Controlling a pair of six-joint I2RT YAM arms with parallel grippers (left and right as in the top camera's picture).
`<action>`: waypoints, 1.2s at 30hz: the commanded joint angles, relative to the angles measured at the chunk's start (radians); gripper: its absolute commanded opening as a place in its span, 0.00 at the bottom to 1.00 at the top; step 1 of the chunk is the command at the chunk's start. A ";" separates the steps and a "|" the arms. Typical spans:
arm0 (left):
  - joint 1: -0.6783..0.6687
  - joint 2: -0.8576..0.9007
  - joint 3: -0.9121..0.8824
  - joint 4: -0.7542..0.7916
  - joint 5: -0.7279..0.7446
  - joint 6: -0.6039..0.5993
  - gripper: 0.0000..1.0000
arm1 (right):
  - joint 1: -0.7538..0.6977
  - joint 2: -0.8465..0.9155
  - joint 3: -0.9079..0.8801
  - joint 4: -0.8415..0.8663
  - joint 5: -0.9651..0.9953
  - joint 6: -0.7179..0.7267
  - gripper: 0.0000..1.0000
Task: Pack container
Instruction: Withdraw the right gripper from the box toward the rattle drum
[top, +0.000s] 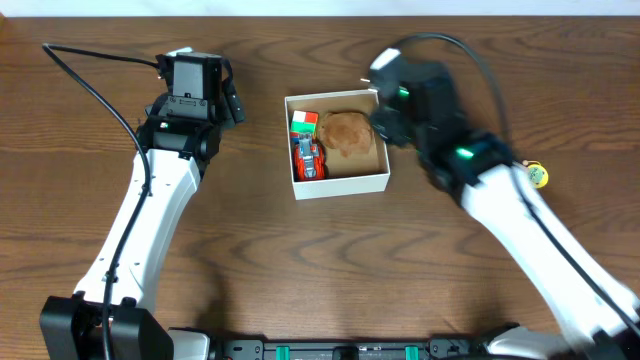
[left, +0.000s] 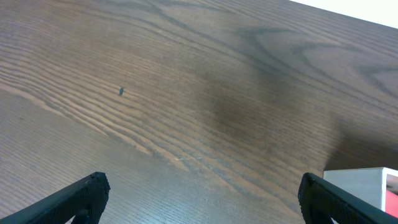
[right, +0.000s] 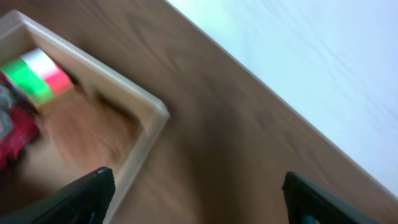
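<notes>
White-walled square cardboard container (top: 340, 184), centred on the grained wooden table (top: 300, 270), is holding a glossy red toy car (top: 308, 158) and striped cube (top: 303, 122), while left gripper (left: 202, 190) and right gripper (right: 196, 183) are gaping wide, empty.

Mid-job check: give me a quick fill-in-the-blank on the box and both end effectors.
1. The left end effector and right end effector both hold ____.
2. Seen from overhead, the red toy lies in the container against its ____ wall.
3. The small yellow object lies ____ the container.
Missing words: nothing; left; outside.
</notes>
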 joint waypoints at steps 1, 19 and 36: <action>0.006 -0.004 0.015 -0.003 -0.002 -0.005 0.98 | -0.069 -0.102 0.016 -0.142 0.113 0.109 0.94; 0.006 -0.004 0.015 -0.003 -0.002 -0.005 0.98 | -0.597 0.053 0.016 -0.392 -0.100 0.143 0.98; 0.006 -0.004 0.015 -0.006 -0.002 -0.005 0.98 | -0.620 0.384 0.015 -0.152 -0.137 0.866 0.85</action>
